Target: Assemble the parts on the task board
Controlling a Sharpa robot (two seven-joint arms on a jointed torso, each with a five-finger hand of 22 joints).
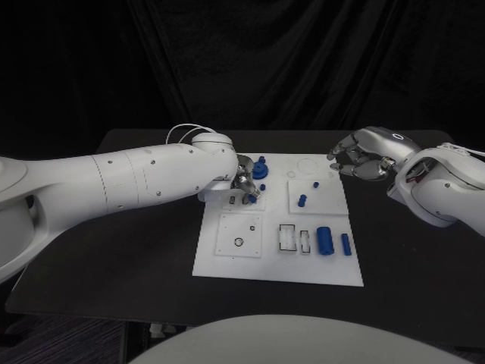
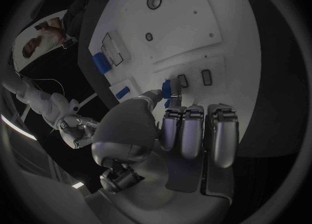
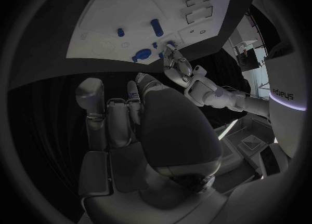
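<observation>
Head view is showing the white task board [image 1: 277, 262] lying in the middle of the black table [image 1: 144, 250], with black curtain hanging behind. Blue parts are sitting on it: a short cylinder [image 1: 323, 240] and a slim peg [image 1: 345, 244] near the front right, a small peg [image 1: 301, 201] at mid-board, a tiny stud [image 1: 316, 183] beyond it, and a knobbed piece [image 1: 260, 168] at the far left corner. The left hand [image 1: 240, 186] is resting over the board's far left area, pinching a small blue part [image 2: 167, 88] between thumb and fingertip. The right hand [image 1: 361, 159] is hovering above the table just off the board's far right corner, fingers curled inward and holding nothing.
</observation>
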